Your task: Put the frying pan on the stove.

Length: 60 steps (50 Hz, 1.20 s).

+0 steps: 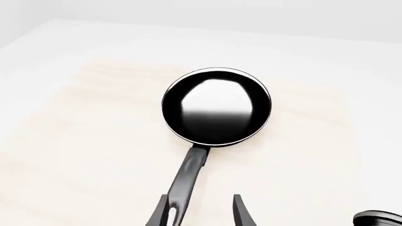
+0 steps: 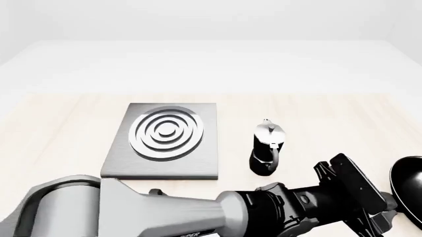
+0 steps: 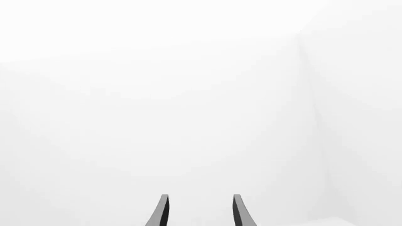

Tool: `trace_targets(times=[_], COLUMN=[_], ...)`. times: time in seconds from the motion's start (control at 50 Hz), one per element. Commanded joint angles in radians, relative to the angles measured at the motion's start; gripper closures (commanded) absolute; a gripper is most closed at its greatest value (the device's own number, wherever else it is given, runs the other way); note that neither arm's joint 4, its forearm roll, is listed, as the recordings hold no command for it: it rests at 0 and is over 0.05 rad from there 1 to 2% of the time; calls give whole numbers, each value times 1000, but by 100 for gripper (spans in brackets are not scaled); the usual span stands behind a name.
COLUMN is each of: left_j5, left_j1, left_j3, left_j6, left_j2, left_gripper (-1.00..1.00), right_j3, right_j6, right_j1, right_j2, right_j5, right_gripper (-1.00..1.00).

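Observation:
The frying pan (image 1: 217,106) lies flat on the pale wooden table, round and black with a pale reflection inside. Its long dark handle (image 1: 188,174) points back at my left gripper (image 1: 199,212). That gripper is open, and the slotted handle end lies between its fingers, close to one fingertip (image 1: 160,212). In the front view only the pan's rim (image 2: 410,190) shows at the right edge, beyond my left arm's wrist (image 2: 346,190). The stove (image 2: 165,140) lies at centre left, its silver rings bare. My right gripper (image 3: 199,212) is open and empty, facing blank white.
A small black-and-silver moka pot (image 2: 268,148) stands upright between the stove and the pan. My left arm (image 2: 197,215) stretches across the table's near edge from left to right. A dark rounded object (image 1: 379,219) shows at the edge of the left wrist view.

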Motion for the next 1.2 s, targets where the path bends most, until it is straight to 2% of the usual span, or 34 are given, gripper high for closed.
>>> trace_targets(times=[0.02, 0.54, 0.56, 0.58, 0.82, 1.2], left_j5=[34, 138, 143, 146, 190, 250], left_j1=[6, 42, 42, 43, 49, 53], left_j3=[-52, -209, -216, -221, -284, -365], left_j6=[-3, 8, 8, 8, 3, -4], left_j2=[46, 151, 155, 158, 194, 247], left_gripper=[-100, -100, -100, -100, -100, -100], right_j3=[-9, -46, -446, -723, -716, -735], right_j6=[6, 7, -9, -16, -32, -15], right_j1=[-6, 2, 38, 42, 49, 45], right_j2=[0, 0, 0, 0, 0, 0], right_j5=[-1, 23, 423, 693, 693, 693], right_gripper=[-100, -100, -100, -100, -100, -100])
